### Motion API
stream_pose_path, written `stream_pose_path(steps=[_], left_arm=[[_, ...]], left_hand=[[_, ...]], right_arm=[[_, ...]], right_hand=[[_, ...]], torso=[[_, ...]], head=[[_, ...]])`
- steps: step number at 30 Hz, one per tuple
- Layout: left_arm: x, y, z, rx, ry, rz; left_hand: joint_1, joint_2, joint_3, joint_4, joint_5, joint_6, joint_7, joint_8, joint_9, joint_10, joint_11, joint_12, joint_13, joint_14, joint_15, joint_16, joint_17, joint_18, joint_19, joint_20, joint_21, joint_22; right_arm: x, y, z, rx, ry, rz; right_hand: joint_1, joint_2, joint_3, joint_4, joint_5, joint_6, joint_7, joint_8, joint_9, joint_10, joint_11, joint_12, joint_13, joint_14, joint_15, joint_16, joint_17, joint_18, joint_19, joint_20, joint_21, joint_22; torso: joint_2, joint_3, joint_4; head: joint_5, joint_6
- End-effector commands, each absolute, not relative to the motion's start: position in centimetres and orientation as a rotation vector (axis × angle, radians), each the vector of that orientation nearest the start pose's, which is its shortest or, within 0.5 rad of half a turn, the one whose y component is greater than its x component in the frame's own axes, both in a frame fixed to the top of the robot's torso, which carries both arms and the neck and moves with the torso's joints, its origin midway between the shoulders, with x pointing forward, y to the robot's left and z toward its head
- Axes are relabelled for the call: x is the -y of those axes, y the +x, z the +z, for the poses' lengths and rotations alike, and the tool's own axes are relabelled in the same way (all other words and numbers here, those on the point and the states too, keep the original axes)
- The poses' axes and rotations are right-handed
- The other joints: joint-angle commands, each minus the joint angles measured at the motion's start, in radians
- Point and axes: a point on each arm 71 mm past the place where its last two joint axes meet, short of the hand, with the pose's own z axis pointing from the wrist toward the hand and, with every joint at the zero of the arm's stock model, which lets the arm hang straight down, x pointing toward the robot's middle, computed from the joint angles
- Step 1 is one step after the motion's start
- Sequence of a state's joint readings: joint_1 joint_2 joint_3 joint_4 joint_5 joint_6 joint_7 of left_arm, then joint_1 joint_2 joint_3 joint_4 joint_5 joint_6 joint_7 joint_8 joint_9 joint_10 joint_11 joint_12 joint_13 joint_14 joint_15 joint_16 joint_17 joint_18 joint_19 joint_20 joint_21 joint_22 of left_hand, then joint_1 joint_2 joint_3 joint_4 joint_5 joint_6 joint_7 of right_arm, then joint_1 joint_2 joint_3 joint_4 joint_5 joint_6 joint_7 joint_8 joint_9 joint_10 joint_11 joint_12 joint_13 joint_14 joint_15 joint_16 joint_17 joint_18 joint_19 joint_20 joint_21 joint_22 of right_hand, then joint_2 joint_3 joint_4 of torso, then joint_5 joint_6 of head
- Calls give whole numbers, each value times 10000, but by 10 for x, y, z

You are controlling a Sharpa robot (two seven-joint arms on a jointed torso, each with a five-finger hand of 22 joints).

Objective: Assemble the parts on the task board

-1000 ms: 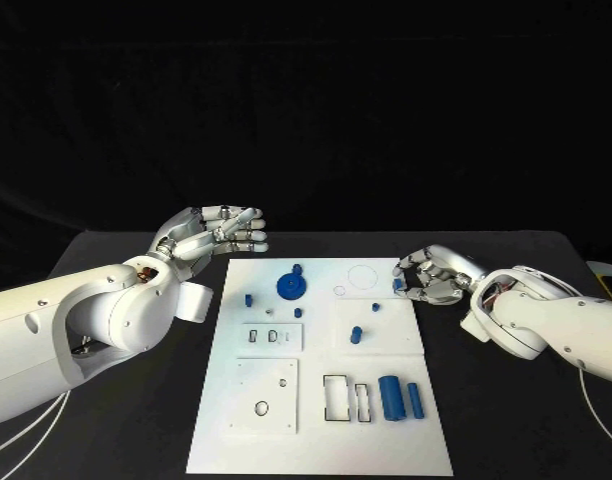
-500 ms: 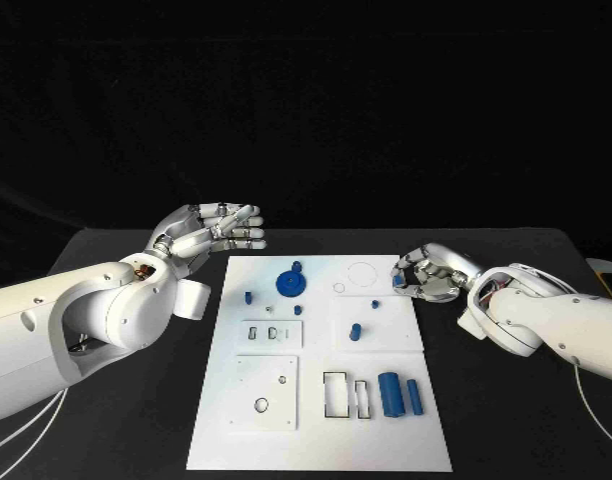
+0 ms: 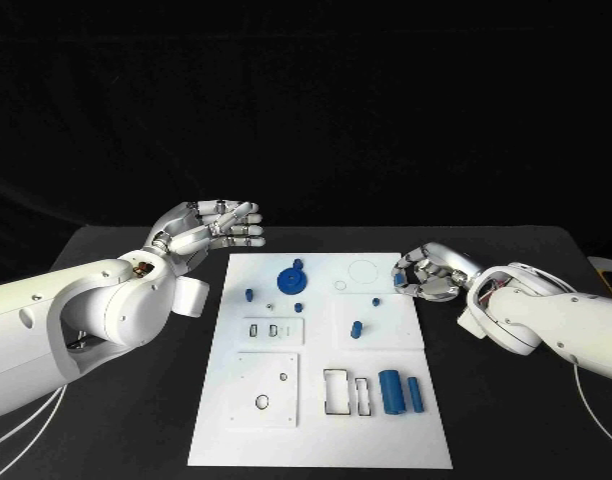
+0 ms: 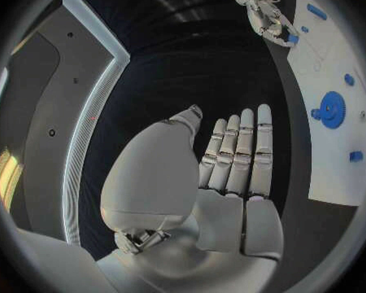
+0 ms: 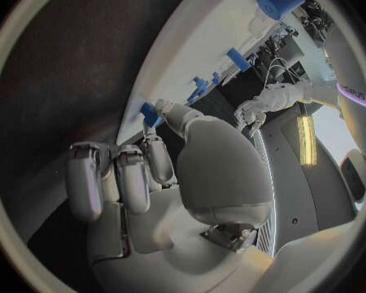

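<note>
White and flat, the board [image 3: 321, 400] is lying in the middle of the black table [image 3: 119, 255], its long side running from six to twelve o'clock in the head view. A blue gear [image 3: 292, 282] is sitting near the board's far end, at about eleven o'clock from its centre, with a small blue peg [image 3: 249, 295] just beside it at eight o'clock and another small piece [image 3: 298, 308] at six o'clock. A blue pin [image 3: 357, 328] is standing near the board's middle, and a small blue bit [image 3: 377, 301] is lying at one o'clock from it. Two blue cylinders [image 3: 390, 392] are lying side by side toward the near right corner, at about five o'clock from centre. The left hand [image 3: 217, 226] is hovering off the board's far left corner, at ten o'clock, fingers straight and close together, holding nothing; the left wrist view [image 4: 232, 169] is showing the palm flat and bare. The right hand [image 3: 430, 274] is hovering at the board's right edge, at two o'clock, fingers curled in; in the right wrist view [image 5: 163, 169] a fingertip and thumb are pinching a small blue part [image 5: 151, 114] above the board's rim.
</note>
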State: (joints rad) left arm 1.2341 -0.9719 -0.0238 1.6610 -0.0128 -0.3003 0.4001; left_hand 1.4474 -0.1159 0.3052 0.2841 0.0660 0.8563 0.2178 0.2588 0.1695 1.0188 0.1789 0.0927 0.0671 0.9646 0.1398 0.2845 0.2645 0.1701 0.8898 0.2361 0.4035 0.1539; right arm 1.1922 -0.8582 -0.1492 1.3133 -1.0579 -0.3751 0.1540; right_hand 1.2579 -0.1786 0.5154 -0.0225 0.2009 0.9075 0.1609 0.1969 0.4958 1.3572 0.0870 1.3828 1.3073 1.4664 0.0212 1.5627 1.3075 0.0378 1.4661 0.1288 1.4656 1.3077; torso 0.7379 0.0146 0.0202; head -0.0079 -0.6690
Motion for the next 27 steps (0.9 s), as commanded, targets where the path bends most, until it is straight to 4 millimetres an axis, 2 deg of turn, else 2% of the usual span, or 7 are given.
stream_pose_path(steps=[1, 5, 9, 11, 13, 21, 27], left_arm=[[-229, 469, -143, -13816, -10560, -16137], [-229, 469, -143, -13817, -10559, -16139], [-229, 469, -143, -13818, -10558, -16143], [-229, 469, -143, -13817, -10559, -16141], [-229, 469, -143, -13816, -10560, -16138], [-229, 470, -143, -13820, -10564, -16132], [-229, 470, -144, -13839, -10575, -16122]], left_hand=[[57, -1, 60, -2, -61, -58, 205, -41, 0, 12, 49, -45, 12, -49, -13, -54, 17, 111, -24, 15, 53, -11], [57, -1, 60, -2, -61, -58, 205, -41, 0, 12, 49, -45, 12, -49, -13, -54, 17, 111, -24, 15, 53, -11], [57, -1, 60, -2, -61, -58, 205, -41, 0, 12, 49, -45, 12, -49, -13, -54, 17, 111, -24, 15, 53, -11], [57, -1, 60, -2, -61, -58, 205, -41, 0, 12, 49, -45, 12, -49, -13, -54, 17, 111, -24, 15, 53, -11], [57, -1, 60, -2, -61, -58, 205, -41, 0, 12, 49, -45, 12, -49, -13, -54, 17, 111, -24, 15, 53, -11], [61, -5, 72, 0, -61, -55, 207, -44, 1, 18, 52, -61, 12, -64, -9, -69, 33, 111, -39, 20, 53, -15], [61, -5, 72, 0, -61, -55, 207, -44, 1, 18, 52, -61, 12, -64, -9, -69, 33, 111, -39, 20, 53, -15]], right_arm=[[272, 501, -232, -17227, 1527, 7582], [272, 501, -232, -17170, 1534, 7582], [272, 501, -231, -16944, 1562, 7580], [272, 501, -230, -16817, 1580, 7574], [273, 501, -229, -16694, 1599, 7581], [266, 498, -222, -16279, 1730, 7657], [249, 492, -207, -16145, 1716, 7769]], right_hand=[[-15, 145, 77, -18, -51, 90, 12, 56, 18, 22, -74, 41, 99, 1030, -100, 66, 2575, -40, 166, -86, 11, 1604], [-18, 234, 114, -10, -73, 159, -17, 113, 45, 47, -99, 57, 120, 1031, -124, 66, 2575, -41, 171, -111, 13, 1612], [18, 510, 221, 3, -95, 347, -109, 285, 132, 101, -179, 85, 161, 1038, -191, 74, 2608, -56, 214, -170, 57, 1663], [118, 706, 366, -66, -737, 406, -173, 404, 202, 127, -240, 92, 179, 1042, -252, 78, 2622, -63, 235, -228, 76, 1690], [112, 793, 429, -64, -793, 431, -190, 458, 233, 144, -255, 98, 192, 1044, -264, 81, 2633, -70, 252, -245, 94, 1711], [95, 929, 516, -57, -827, 443, -217, 535, 281, 156, -278, 92, 191, 1044, -286, 81, 2633, -75, 266, -268, 106, 1728], [101, 1012, 579, -73, -860, 406, -221, 561, 304, 122, -288, 47, 141, 1044, -300, 81, 2633, -67, 248, -283, 82, 1708]], torso=[[-3, 6, 0], [-6, 8, -1], [-9, 11, -3], [-10, 12, -5], [-8, 11, -5], [-30, -8, -9], [-49, -26, -13]], head=[[-2, -6], [-6, -20], [-9, -22], [-5, -27], [-1, -34], [23, -31], [38, -15]])
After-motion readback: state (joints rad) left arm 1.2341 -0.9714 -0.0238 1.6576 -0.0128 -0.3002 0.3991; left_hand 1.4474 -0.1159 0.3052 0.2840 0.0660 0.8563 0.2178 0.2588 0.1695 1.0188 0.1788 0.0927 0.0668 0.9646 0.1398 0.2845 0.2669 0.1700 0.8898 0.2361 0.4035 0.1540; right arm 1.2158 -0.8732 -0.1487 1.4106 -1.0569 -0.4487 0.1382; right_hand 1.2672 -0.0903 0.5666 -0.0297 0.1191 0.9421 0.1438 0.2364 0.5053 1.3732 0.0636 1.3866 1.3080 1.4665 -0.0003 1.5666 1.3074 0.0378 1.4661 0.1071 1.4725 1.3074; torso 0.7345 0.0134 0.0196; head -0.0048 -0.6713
